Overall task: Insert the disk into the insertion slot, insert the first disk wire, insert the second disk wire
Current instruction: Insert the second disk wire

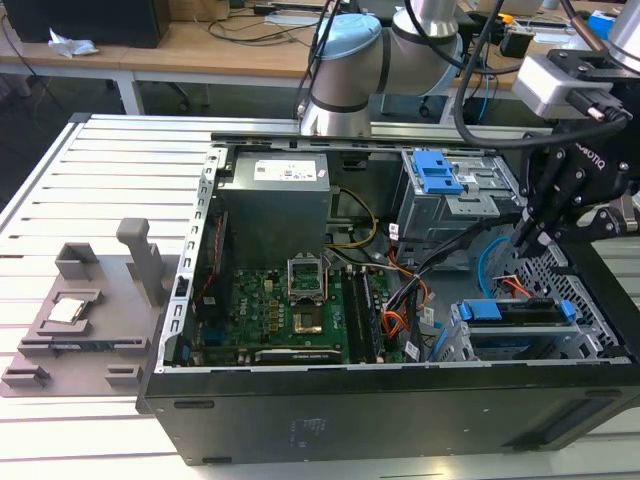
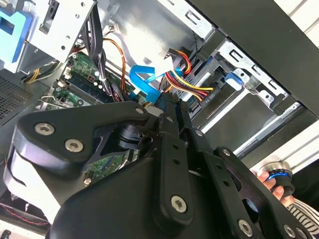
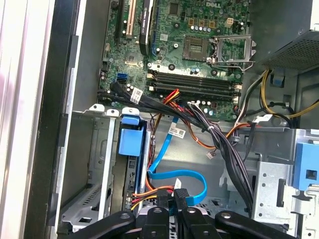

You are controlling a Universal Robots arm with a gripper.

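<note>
the black tool (image 3: 175,206) hangs low inside the open computer case (image 1: 330,420), its fingers (image 3: 180,198) drawn narrow, just beside the light blue second disk wire (image 3: 172,175). the disk (image 1: 515,312) in its blue carrier sits in the insertion slot (image 1: 462,340) at the exterior view's right.

disk carrier (image 1: 520,310) brt blue | 2nd wire (image 3: 172,172) lt blue | mobo (image 1: 290,305) green | case (image 1: 400,410) blk
</note>
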